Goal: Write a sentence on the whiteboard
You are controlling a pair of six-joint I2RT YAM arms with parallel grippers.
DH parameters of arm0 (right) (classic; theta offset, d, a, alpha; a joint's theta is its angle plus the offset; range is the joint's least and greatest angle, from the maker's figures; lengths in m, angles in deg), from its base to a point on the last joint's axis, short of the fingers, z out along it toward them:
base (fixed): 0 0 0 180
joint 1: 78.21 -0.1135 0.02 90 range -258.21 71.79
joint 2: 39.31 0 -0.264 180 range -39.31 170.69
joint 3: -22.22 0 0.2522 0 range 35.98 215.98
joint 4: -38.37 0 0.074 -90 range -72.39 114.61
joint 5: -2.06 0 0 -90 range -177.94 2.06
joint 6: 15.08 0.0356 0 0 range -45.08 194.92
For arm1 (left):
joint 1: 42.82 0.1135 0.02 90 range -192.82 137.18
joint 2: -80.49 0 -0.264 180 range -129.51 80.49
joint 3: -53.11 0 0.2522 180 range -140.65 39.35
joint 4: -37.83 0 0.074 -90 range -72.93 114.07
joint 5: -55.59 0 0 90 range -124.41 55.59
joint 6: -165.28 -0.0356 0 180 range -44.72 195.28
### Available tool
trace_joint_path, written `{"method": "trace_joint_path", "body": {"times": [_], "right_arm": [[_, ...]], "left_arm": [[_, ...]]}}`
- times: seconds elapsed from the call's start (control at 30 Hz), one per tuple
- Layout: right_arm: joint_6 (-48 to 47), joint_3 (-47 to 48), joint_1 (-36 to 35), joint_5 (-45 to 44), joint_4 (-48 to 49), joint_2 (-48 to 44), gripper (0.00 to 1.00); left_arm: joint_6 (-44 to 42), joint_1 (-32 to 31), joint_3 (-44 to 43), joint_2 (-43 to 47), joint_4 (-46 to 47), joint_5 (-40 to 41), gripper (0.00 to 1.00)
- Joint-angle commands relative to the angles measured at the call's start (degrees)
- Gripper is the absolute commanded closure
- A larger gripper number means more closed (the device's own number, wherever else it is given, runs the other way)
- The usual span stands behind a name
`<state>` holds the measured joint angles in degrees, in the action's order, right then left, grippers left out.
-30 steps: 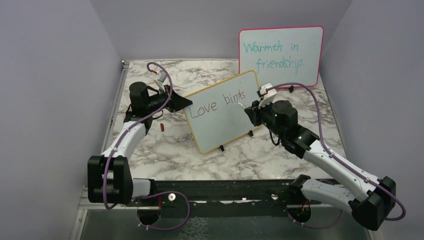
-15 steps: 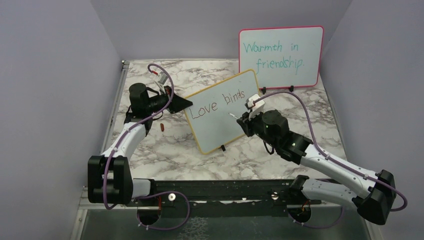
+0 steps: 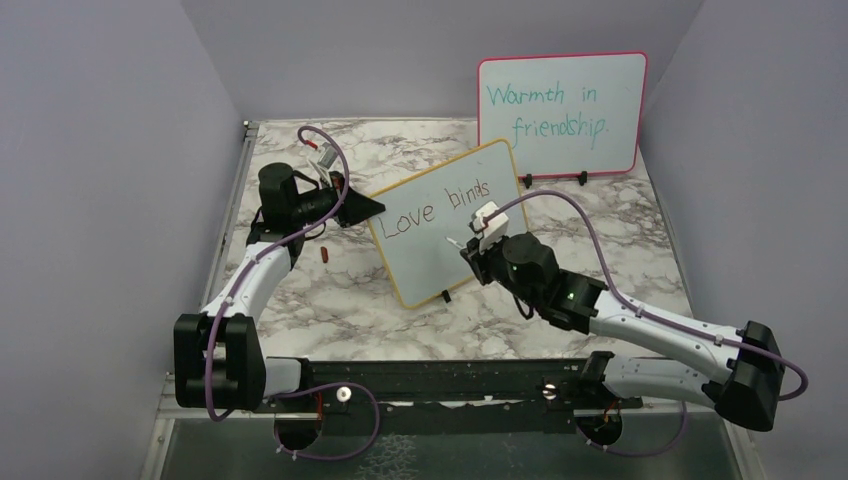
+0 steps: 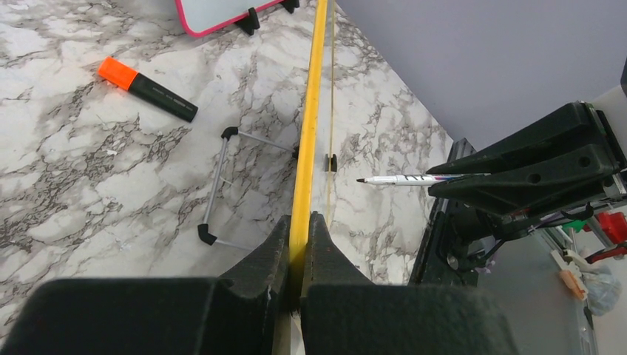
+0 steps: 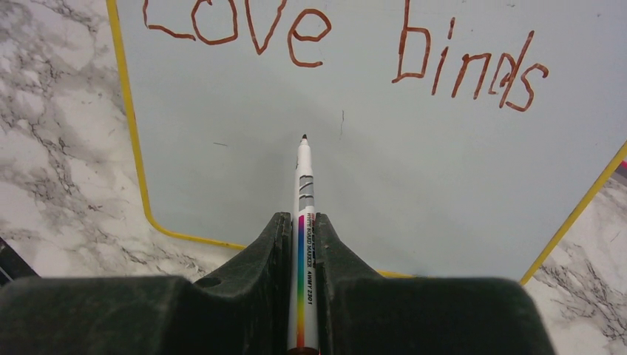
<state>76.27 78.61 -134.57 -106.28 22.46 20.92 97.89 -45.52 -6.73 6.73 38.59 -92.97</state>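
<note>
On the whiteboard (image 3: 432, 258), "Love binds" (image 3: 438, 208); left pincer (image 4: 299, 224) tight on its frame (image 4: 308, 126), right pincer (image 5: 304, 224) tight on marker (image 5: 304, 181).

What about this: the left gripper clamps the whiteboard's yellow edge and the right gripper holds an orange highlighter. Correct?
No: the right gripper holds a white marker pen, as the right wrist view shows. The left gripper does clamp the yellow edge of the whiteboard.

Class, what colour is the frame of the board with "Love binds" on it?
Yellow: the rectangular white whiteboard's thin frame, clearest in the right wrist view.
</note>
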Motion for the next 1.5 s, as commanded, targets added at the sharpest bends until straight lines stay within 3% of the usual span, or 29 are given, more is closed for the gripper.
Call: {"method": "trace_joint_path", "body": {"times": [0.0,0.33,0.7,1.47], "right_arm": [[-0.8,-0.1,-1.7,-3.4,3.8,1.2,0.99],[-4.1,0.9,-6.5,-6.4,6.7,5.6,0.99],[-6.1,2.2,-13.2,-15.4,7.2,9.3,0.99],[-6.2,5.0,-15.4,-19.0,7.1,14.9,0.99]], "left_arm": [[-4.5,0.3,0.0,-0.3,-5.8,2.8,1.0],[-5.7,0.3,-0.8,-0.5,-7.2,3.2,1.0],[-6.0,0.3,-0.9,-0.5,-7.6,3.2,1.0],[-6.2,0.3,-1.1,-0.5,-7.8,3.4,1.0]]}}
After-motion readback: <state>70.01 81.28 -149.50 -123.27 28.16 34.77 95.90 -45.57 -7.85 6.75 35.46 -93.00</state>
